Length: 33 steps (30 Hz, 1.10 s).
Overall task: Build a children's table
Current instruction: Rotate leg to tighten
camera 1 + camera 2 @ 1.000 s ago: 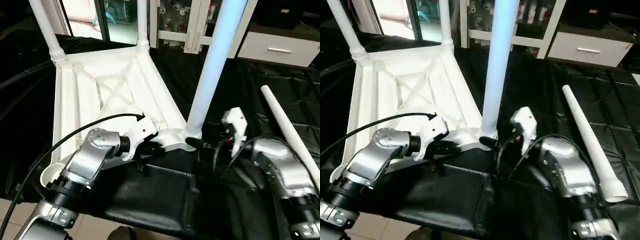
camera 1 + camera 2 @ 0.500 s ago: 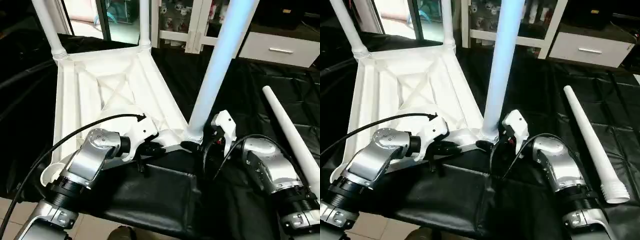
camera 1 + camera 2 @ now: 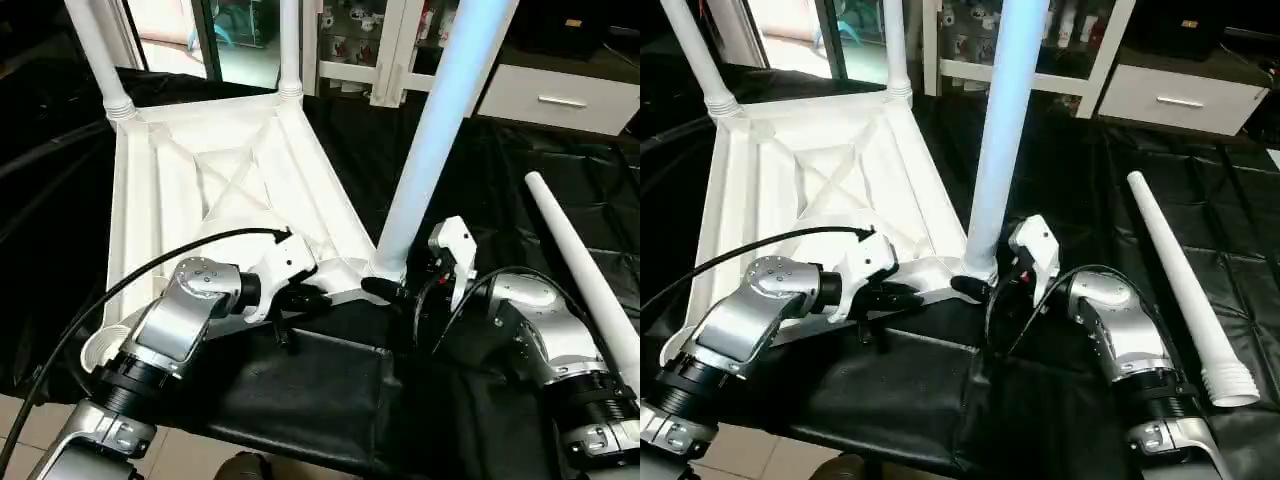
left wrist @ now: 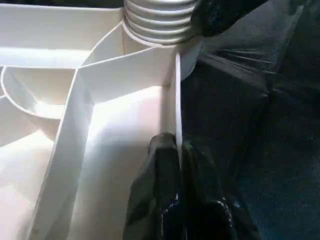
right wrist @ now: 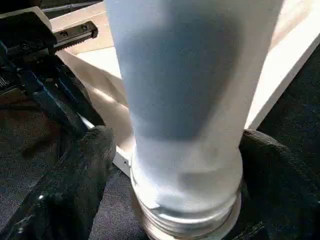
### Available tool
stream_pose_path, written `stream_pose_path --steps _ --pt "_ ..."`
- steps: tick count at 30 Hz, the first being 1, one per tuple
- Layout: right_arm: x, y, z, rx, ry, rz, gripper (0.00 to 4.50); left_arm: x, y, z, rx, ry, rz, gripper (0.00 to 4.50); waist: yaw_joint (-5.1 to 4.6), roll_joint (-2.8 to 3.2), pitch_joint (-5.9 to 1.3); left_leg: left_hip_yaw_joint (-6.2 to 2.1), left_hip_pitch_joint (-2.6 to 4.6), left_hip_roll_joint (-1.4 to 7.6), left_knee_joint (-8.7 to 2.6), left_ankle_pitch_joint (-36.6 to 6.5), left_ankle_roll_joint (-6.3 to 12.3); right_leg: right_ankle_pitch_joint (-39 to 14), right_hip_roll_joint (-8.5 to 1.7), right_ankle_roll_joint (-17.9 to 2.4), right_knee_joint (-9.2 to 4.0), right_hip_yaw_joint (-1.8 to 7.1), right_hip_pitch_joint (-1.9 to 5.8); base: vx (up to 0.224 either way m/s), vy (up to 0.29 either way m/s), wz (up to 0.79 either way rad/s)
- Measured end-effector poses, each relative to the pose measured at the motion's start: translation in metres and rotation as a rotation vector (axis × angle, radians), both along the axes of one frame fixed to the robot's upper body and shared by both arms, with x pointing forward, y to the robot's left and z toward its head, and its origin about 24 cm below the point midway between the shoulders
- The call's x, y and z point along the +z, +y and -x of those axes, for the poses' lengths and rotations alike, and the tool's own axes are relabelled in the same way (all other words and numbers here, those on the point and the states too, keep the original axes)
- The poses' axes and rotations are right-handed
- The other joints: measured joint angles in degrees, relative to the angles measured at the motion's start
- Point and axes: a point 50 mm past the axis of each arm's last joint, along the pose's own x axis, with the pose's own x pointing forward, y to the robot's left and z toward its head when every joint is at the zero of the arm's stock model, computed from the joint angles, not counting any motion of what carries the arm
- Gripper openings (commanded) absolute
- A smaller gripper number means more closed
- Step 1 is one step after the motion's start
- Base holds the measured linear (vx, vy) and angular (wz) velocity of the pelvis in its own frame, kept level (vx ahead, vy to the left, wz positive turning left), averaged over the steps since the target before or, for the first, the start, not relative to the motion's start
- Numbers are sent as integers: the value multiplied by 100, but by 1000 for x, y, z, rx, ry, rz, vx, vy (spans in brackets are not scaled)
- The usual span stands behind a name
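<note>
Nearest, the left claw [image 3: 305, 298] is clenched on the thin rim of the upturned top [image 3: 160, 200]; in its wrist view the black fingers [image 4: 165, 195] pinch that wall from both sides. At about three o'clock from it, the right claw [image 3: 392, 291] stands wide around the base of an upright leg [image 3: 430, 140], one finger [image 5: 70, 185] on each side of the ribbed foot, which sits in the near corner socket. Whether the pads press the tube I cannot tell. At three o'clock of the right arm, a loose leg [image 3: 580, 270] lies on the black table [image 3: 300, 400]. Farther off, at twelve o'clock, two more legs [image 3: 95, 50] stand in the far corners.
</note>
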Motion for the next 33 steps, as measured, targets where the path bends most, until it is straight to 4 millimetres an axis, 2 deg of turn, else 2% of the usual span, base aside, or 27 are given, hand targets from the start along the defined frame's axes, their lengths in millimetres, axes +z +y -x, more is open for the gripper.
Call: stream_pose_path --steps 4,5,18,29,33 --pt "-2 -2 -1 -17 5 8 400 0 0 0 0 0 0 0 0 0 0 0 0 0 1 0 0 0 0 0 0 0 0 0 0 0" --pt "-2 -2 -1 -17 5 7 374 0 0 0 0 0 -1 0 -1 0 0 0 0 0 1 0 0 0 0 0 0 0 1 0 0 0" --pt "-4 -1 -1 -19 16 -5 277 0 1 0 0 1 -1 0 -3 0 0 0 0 1 4 0 1 1 0 -2 2 -1 1 0 0 0" --pt "-5 2 -2 -42 17 -20 272 0 2 -1 7 0 -2 0 -19 -1 1 -1 1 2 6 1 1 4 1 -5 5 -1 0 0 0 0" --pt "-8 18 -8 -237 32 -70 272 1 0 -11 84 -21 -10 0 -70 -11 5 -1 2 3 8 1 -1 6 4 -8 7 1 -7 0 0 0"
